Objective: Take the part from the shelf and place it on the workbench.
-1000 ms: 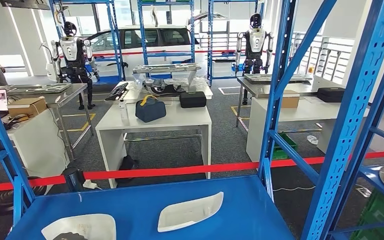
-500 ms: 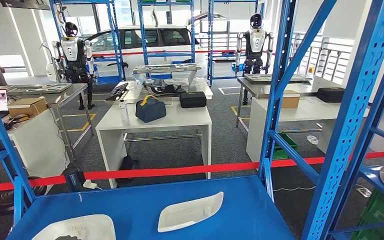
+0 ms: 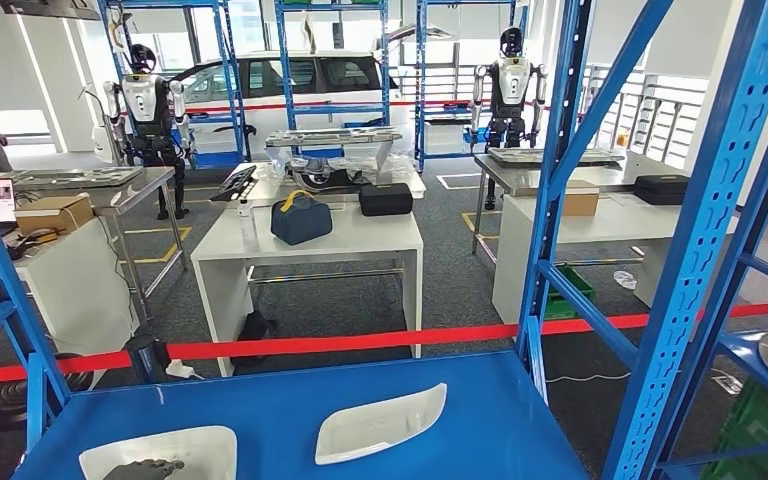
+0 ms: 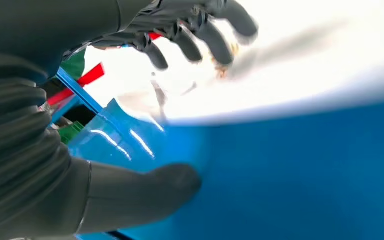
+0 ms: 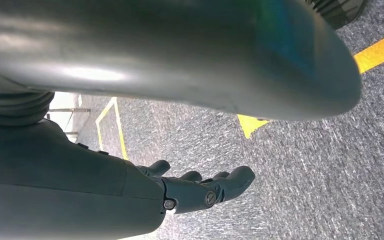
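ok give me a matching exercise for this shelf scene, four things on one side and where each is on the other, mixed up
Things:
1. left hand
2. right hand
3. white part in the middle
4. dark blue bag

Places:
A. on the white table beyond the red tape
B. lying free on the blue shelf
C. hanging over grey carpet
D. fingers over the white part at the shelf's left corner

Pairs: 1-D, 2-C, 3-B, 4-A

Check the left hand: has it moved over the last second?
Yes. In the head view the left hand has come further up over the near white part, while the other white part on the blue shelf stays put.
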Robot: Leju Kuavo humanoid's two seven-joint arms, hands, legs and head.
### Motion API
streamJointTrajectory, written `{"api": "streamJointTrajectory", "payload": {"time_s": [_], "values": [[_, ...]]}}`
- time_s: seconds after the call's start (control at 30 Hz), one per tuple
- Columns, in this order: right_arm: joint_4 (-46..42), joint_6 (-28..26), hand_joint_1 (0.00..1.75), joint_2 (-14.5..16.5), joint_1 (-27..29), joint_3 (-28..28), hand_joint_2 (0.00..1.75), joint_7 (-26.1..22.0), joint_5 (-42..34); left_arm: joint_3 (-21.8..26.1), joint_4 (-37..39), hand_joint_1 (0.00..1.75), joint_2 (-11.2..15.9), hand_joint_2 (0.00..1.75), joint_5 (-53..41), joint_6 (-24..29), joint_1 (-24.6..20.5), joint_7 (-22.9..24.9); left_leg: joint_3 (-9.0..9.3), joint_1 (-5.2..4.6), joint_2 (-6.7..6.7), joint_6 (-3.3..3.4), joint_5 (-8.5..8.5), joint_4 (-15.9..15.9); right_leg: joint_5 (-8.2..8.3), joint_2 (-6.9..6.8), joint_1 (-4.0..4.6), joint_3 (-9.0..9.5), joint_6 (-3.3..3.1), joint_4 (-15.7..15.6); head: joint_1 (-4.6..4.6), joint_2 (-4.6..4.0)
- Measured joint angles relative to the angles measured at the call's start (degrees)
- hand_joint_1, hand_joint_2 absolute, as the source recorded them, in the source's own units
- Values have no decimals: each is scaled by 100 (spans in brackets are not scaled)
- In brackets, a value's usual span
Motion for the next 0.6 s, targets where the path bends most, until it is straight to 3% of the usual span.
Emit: {"api": "streamJointTrajectory", "payload": {"time_s": [0.23,0.6], "values": [[0,-3,0,0,0,0,0,-2,0,322,-18,0,-30,175,151,523,70,3,-2,0,0,0,0,0,0,1,0,-3,0,0,0,0],[0,-26,0,0,0,0,0,22,-1,541,-25,0,-77,175,99,594,95,78,-2,0,0,0,0,0,0,1,-1,-3,0,0,0,0]]}}
